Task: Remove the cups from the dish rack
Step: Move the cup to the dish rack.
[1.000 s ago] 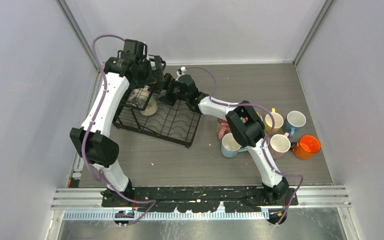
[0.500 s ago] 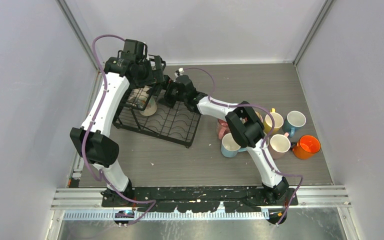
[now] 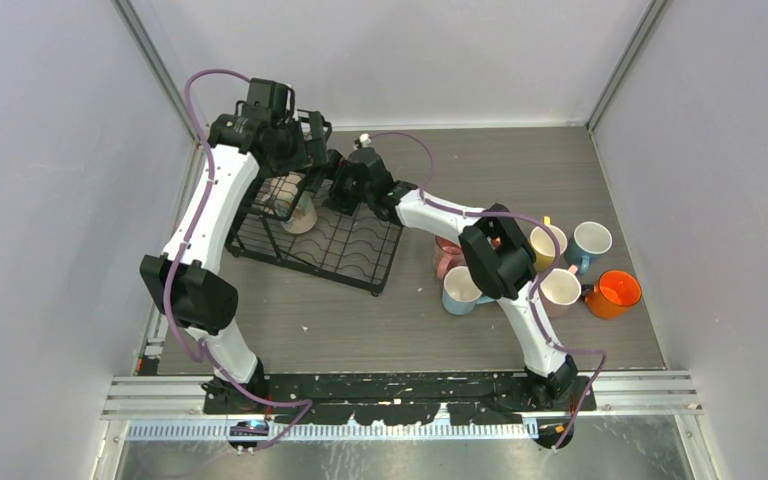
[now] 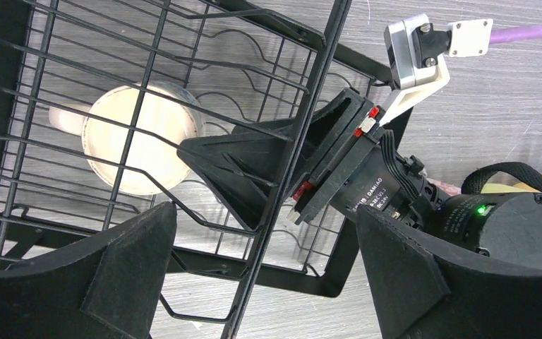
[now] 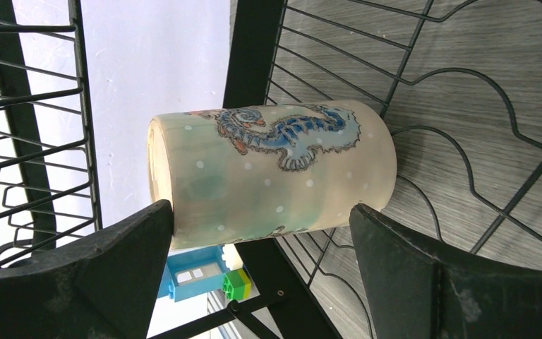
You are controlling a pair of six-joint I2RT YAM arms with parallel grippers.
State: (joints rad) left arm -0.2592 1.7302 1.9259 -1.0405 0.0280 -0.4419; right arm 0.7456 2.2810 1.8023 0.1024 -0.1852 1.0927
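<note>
The black wire dish rack [image 3: 345, 250] stands at the back left of the table. One beige cup with a blue seahorse print [image 5: 275, 173] stands in the rack; it also shows in the top view [image 3: 298, 208] and in the left wrist view [image 4: 137, 138]. My right gripper [image 5: 268, 282] is open inside the rack, its fingers just short of this cup; it sits just right of the cup in the top view [image 3: 340, 190]. My left gripper [image 4: 261, 282] is open above the rack's far edge [image 3: 312, 160], with a rack wire [image 4: 293, 162] running between its fingers.
Several cups stand on the table to the right: orange [image 3: 612, 293], light blue [image 3: 591, 243], yellow [image 3: 548, 243], white [image 3: 560, 290], another light blue [image 3: 459, 292], pink [image 3: 446, 255]. A blue and green block-like piece [image 5: 197, 279] shows beneath the cup. Walls close in the back and sides.
My right gripper has moved and turned a little, still just short of the beige cup. The left arm has hardly moved.
</note>
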